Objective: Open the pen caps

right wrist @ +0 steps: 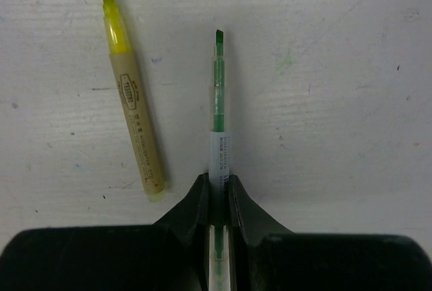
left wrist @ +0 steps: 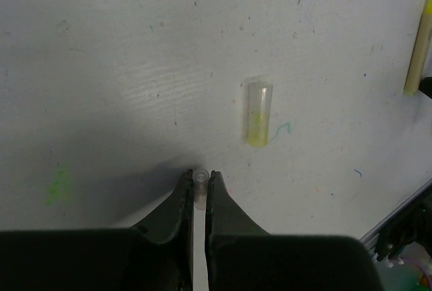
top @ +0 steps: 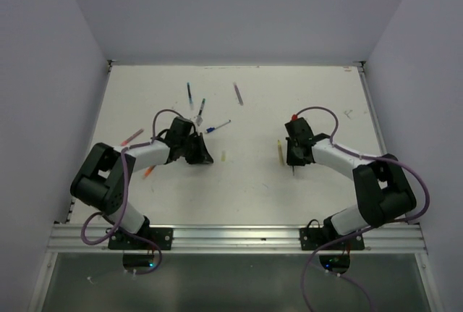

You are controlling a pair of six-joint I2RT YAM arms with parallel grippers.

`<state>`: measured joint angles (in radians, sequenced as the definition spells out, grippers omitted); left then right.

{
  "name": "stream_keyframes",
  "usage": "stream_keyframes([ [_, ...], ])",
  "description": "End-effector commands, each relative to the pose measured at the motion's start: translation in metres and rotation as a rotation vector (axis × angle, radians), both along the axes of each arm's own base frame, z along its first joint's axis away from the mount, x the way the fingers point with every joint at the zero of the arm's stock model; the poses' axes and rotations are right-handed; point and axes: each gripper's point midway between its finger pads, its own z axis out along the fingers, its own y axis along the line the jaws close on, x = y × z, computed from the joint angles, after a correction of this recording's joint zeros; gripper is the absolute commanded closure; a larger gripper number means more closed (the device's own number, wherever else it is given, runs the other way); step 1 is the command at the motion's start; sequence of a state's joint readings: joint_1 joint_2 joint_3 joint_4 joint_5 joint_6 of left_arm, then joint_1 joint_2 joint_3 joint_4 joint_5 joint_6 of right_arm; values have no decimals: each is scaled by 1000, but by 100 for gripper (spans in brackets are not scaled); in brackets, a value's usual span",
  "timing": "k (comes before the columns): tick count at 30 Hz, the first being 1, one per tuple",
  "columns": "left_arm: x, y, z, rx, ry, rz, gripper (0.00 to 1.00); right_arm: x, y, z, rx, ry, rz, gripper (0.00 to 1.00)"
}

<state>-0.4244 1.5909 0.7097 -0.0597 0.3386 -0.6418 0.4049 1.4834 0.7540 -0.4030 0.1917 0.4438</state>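
My left gripper (left wrist: 200, 175) is shut on a small clear pen cap (left wrist: 200, 179), held just above the table; from above this gripper (top: 206, 157) sits left of centre. A pale yellow pen cap (left wrist: 259, 114) lies loose ahead of it, and shows from above too (top: 223, 156). My right gripper (right wrist: 217, 179) is shut on a green pen (right wrist: 218, 95) whose clear body runs back between the fingers. Its tip is bare and points away from the jaws. An uncapped yellow pen (right wrist: 133, 102) lies to its left on the table (top: 280, 151), beside the right gripper (top: 295, 161).
Several more pens lie at the back left of the table: a teal one (top: 189, 93), a purple one (top: 238, 93), a dark one (top: 201, 109), a blue one (top: 218, 127). Two orange-red ones (top: 133, 137) (top: 149, 171) lie by the left arm. Walls enclose the table's sides and back.
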Motion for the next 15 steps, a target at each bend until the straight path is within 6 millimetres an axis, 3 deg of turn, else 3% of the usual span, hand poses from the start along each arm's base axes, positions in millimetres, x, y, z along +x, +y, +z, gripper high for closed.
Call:
stream_keyframes([
  [1, 25, -8, 13, 5, -95, -8, 100, 29, 8, 14, 30, -86, -13, 100],
  [3, 27, -7, 12, 12, -92, -4, 99, 27, 8, 8, 33, -72, -21, 100],
  [4, 28, -7, 11, 15, -91, -2, 91, 26, 10, 7, 41, -66, -14, 100],
  [9, 28, -3, 4, 55, -71, 1, 81, 27, 12, -1, 48, -52, -5, 94],
  [15, 28, 4, 9, 88, -88, 1, 70, 25, 14, -2, 60, -46, 10, 80],
])
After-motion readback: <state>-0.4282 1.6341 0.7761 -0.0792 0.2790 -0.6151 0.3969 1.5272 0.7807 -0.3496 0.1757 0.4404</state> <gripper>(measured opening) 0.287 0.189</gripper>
